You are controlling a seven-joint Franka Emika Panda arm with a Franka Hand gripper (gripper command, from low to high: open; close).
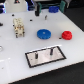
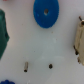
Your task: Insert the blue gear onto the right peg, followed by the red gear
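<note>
On the white worktop (image 1: 10, 60), reading from the exterior view's left: a cream block-like fixture (image 1: 19, 27) stands toward the far left, the blue gear (image 1: 44, 34) lies flat near the middle, and the red gear (image 1: 66, 35) lies flat just beyond it, apart from it. The grey plate (image 1: 46, 55) sits nearer the front edge, the right peg (image 1: 51, 50) upright and bare. Both gears appear rigid, light and smooth-faced; the raised hub or opposite rim teeth look the soundest hold. Both views show the blue gear's centre bore (image 2: 46, 12); the exterior view alone shows the red gear whole. The tool appears in both views, open and empty.
</note>
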